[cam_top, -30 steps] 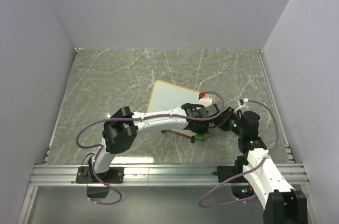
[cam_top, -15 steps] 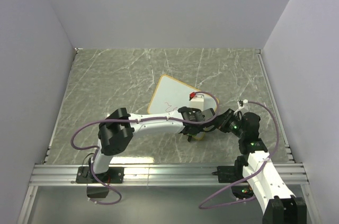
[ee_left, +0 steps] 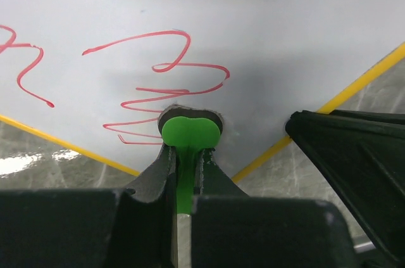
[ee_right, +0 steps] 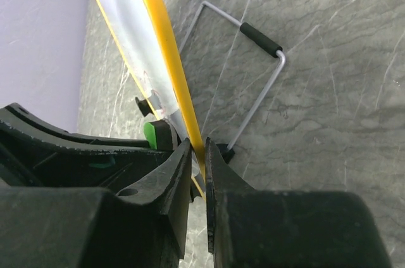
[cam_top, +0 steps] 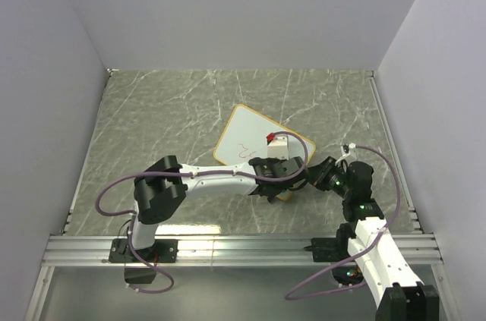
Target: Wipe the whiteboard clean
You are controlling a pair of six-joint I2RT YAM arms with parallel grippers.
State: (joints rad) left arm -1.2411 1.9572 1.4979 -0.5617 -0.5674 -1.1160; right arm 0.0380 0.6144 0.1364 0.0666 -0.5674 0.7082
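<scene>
The whiteboard (cam_top: 247,139) stands tilted right of the middle of the counter (cam_top: 167,108), with a wire stand (ee_right: 259,71) behind it. The left claw (ee_left: 185,157) pinches a green eraser (ee_left: 190,132), whose tip meets the white face at the lower end of red scribbles (ee_left: 171,84). The right claw (ee_right: 198,154) is pressed together on the whiteboard's yellow frame edge.

My top camera looks down from behind the arms; both wrist cameras crowd the whiteboard (cam_top: 247,135) at its five-o'clock corner.
</scene>
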